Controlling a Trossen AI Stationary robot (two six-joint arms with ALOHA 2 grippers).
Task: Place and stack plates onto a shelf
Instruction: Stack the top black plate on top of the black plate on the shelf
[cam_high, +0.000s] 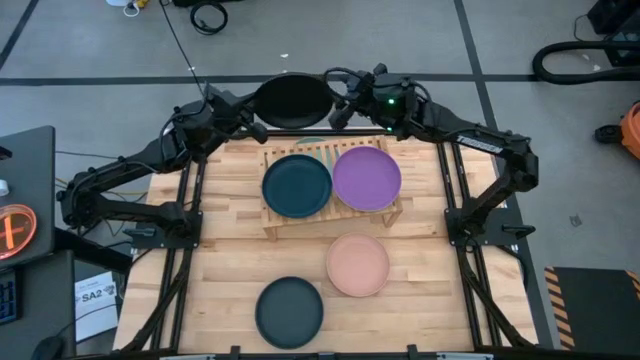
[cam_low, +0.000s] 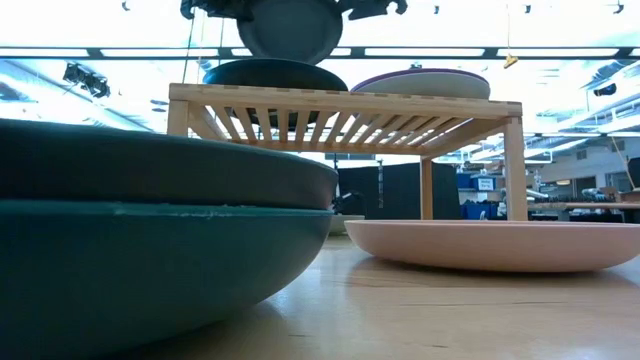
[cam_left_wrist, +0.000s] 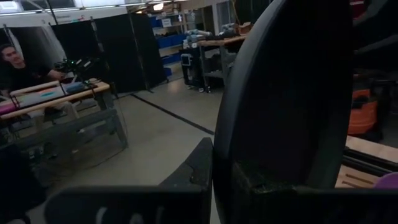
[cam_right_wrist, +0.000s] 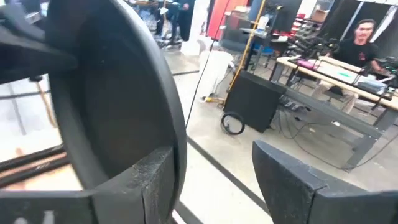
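Charcoal plate (cam_high: 291, 101) held in the air just beyond the far edge of the shelf (cam_high: 300, 222), gripped from one side. The left hand (cam_high: 252, 124) pinches the rim on one side and the right hand (cam_high: 338, 110) is part open by the opposite rim; each wrist view shows a dark finger (cam_left_wrist: 193, 171) at the plate's edge, but only the left hand is clamped on it. On the shelf itself sit a dark teal plate (cam_high: 297, 186) and, beside it, a purple plate (cam_high: 367, 178), filling its top. On the worktop (cam_high: 225, 250) in front of the shelf lie a salmon plate (cam_high: 358, 265) and, further forward, a dark plate (cam_high: 290, 311) that, in the low view, rests on a teal one (cam_low: 150, 260).

The plate reads as rigid and matte, probably light, with a raised, curved rim that offers the only thin edge to pinch. Matte finish should give fair friction, yet a shallow edge grip on a round rim could pivot or slip with only one side held. A drop onto slats or another plate may chip it, so lowering flat and centred over a shelved plate seems wise
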